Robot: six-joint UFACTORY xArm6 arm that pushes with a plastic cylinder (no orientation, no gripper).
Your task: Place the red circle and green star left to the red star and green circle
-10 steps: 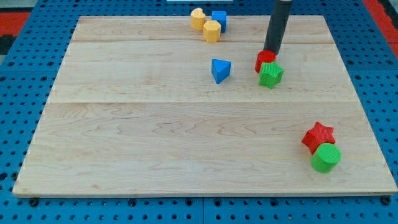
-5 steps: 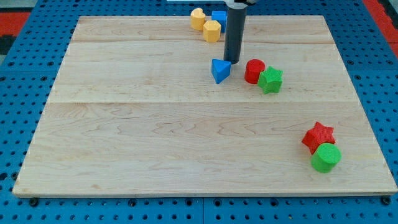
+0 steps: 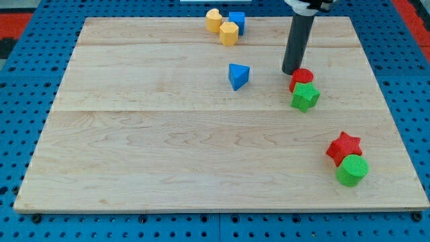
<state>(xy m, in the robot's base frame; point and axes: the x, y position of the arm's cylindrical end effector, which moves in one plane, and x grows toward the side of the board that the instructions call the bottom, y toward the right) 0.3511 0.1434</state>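
Observation:
The red circle [image 3: 302, 78] lies right of the board's middle, touching the green star [image 3: 306, 97] just below it. My tip [image 3: 291, 72] stands at the red circle's upper left edge, touching or nearly touching it. The red star [image 3: 344, 147] and the green circle [image 3: 352, 170] sit together near the board's bottom right corner, the circle below and slightly right of the star.
A blue triangle [image 3: 238, 75] lies left of my tip. Two yellow blocks [image 3: 213, 20] [image 3: 229, 33] and a blue cube [image 3: 237, 21] cluster at the board's top edge. The wooden board [image 3: 134, 148] rests on a blue pegboard.
My tip swung left to the blue triangle, then back right to the red circle. The red circle shifted first left and down, the green star just down, then both right and down.

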